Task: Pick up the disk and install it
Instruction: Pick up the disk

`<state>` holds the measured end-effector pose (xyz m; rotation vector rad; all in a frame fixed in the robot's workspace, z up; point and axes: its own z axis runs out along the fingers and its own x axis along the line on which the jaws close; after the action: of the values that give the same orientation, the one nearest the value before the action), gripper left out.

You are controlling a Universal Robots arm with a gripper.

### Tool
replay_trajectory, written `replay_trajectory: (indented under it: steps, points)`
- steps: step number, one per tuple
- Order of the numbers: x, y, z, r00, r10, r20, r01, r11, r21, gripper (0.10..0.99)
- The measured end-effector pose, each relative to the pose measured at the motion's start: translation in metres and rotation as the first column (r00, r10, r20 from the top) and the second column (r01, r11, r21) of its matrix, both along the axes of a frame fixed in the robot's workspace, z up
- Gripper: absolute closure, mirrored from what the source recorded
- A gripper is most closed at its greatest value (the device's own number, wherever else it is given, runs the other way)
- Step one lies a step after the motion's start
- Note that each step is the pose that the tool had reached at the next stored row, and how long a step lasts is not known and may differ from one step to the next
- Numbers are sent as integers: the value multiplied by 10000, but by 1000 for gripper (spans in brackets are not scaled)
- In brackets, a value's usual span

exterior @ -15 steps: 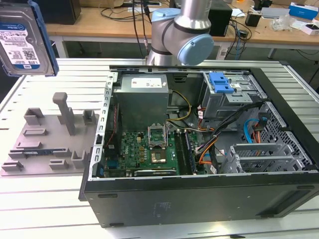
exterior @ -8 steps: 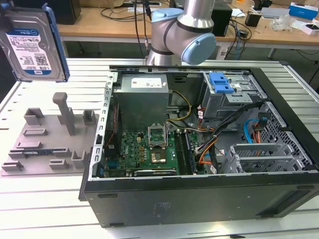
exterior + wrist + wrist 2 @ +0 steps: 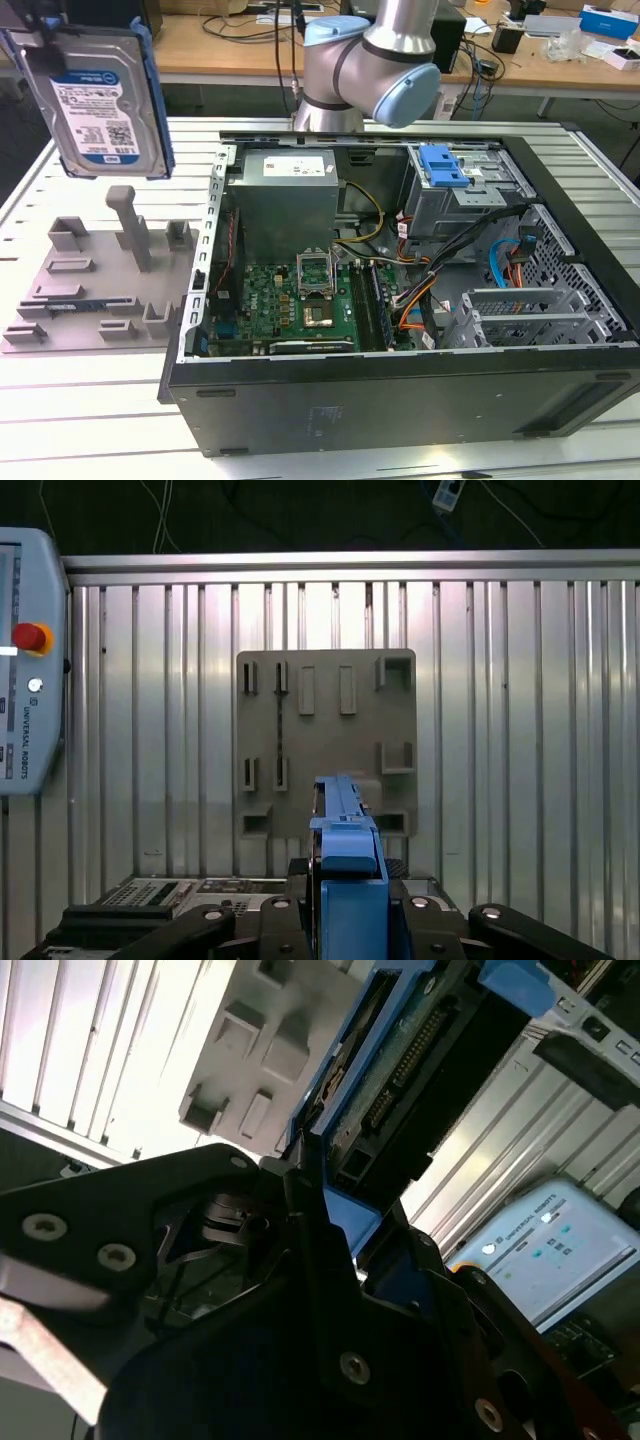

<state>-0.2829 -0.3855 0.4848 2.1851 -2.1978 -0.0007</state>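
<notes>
The disk [image 3: 100,95], a silver hard drive with a white-and-blue label and a blue rail bracket, hangs upright in the air at the exterior view's upper left. It is high above the grey holder plate [image 3: 95,275] and left of the open computer case [image 3: 400,300]. My gripper [image 3: 345,925] is shut on it from above. In the first wrist view the disk's blue edge [image 3: 345,850] runs between the dark fingers [image 3: 285,930], with the holder plate [image 3: 325,740] far below. The second wrist view shows the disk's connector end [image 3: 400,1070] clamped in the gripper [image 3: 325,1205].
Inside the case are a grey power-supply box [image 3: 285,195], a green mainboard [image 3: 290,300] and a metal drive cage with a blue latch [image 3: 445,165]. The arm's base [image 3: 365,60] stands behind the case. A teach pendant [image 3: 25,660] lies on the slatted table [image 3: 60,400].
</notes>
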Motion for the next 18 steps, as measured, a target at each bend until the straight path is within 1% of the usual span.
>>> replay_trajectory:
  steps: [1,4,6,8,9,10,11,12,13,15,17,18]
  points:
    - [64,-35,3,10000,-2,-11,2,10000,1,722]
    - [193,-106,10,10000,-3,-32,3,10000,0,722]
    - [336,-184,13,10000,-3,-45,3,10000,1,722]
    - [426,-228,15,10000,-1,-51,1,10000,0,722]
    - [542,-273,16,10000,0,-54,0,10000,0,722]
    - [603,-289,16,10000,-1,-56,1,10000,0,722]
    - [718,-317,17,10000,4,-58,-4,10000,0,722]
    - [792,-334,17,10000,5,-60,-5,10000,0,722]
    - [883,-354,17,10000,11,-62,-11,10000,0,722]
    - [988,-379,17,10000,17,-69,-17,10000,1,722]
    - [1130,-425,17,10000,16,-98,-16,10000,-1,722]
    - [1174,-438,17,9999,14,-108,-14,10000,-1,722]
